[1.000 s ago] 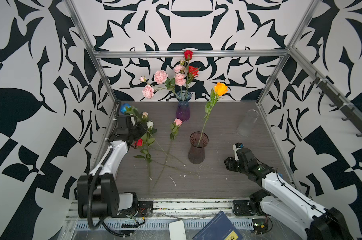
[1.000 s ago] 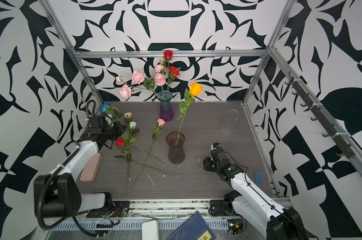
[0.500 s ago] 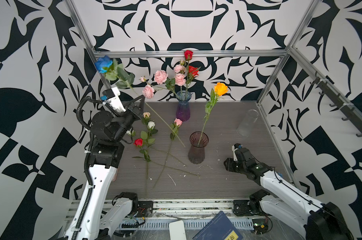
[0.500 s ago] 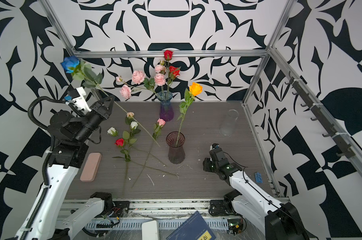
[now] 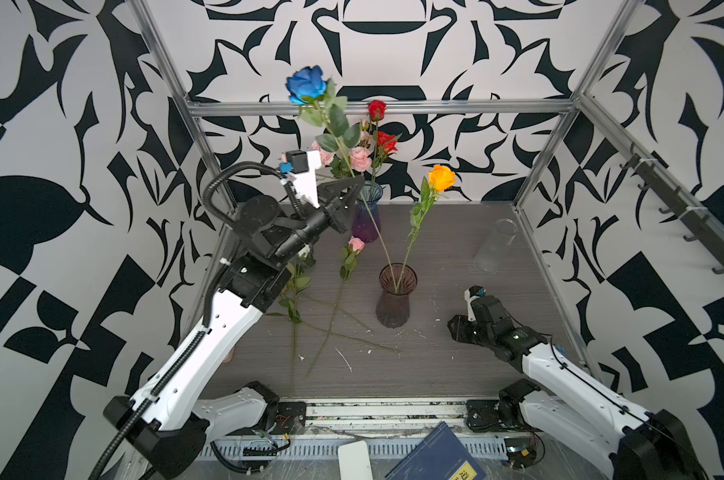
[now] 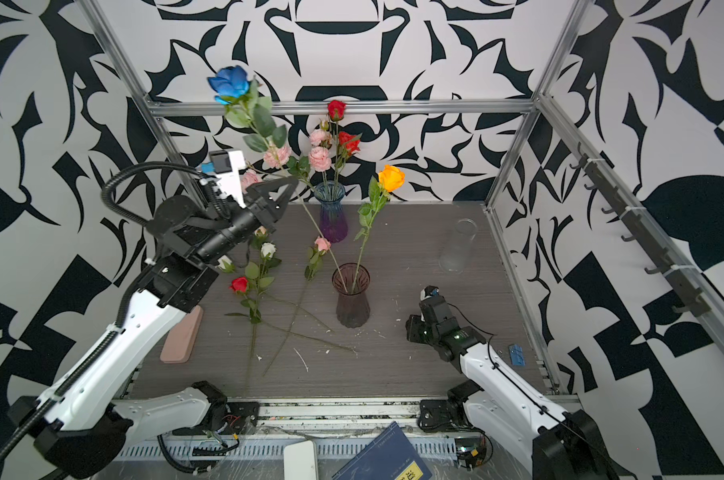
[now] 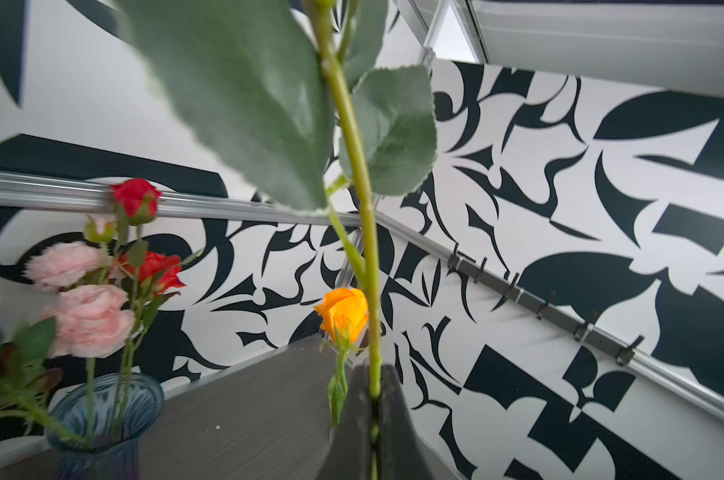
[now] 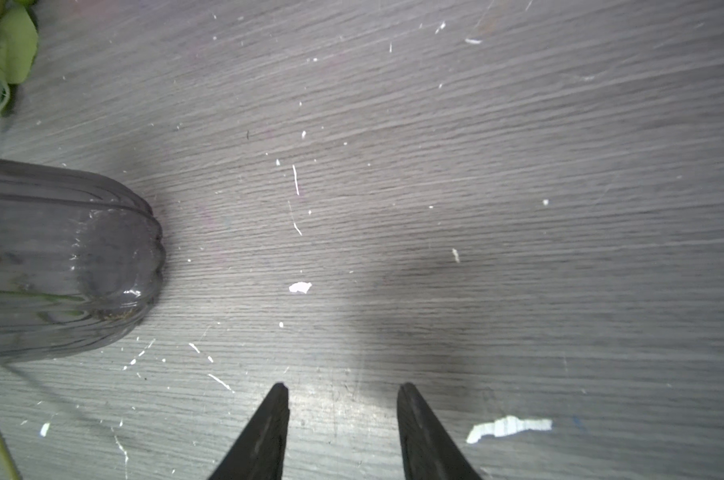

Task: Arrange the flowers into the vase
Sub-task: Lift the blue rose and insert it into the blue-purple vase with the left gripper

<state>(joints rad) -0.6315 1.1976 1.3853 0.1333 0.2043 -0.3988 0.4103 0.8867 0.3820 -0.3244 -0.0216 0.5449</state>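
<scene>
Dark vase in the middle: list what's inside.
Two stems: the orange rose and the blue rose, which the left gripper holds. Tinted glass of the dark vase hides their ends.

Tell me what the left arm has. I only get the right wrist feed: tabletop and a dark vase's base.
Observer: Left end effector is shut on the stem of the blue rose, bloom high in the air.
Operator: Stem tip in a vase?
Observer: Its lower end appears to sit inside the dark vase, beside the stem of the orange rose.
Operator: Any flowers not in a vase?
Observer: Yes, several loose flowers lie on the table, left of that vase.
</scene>
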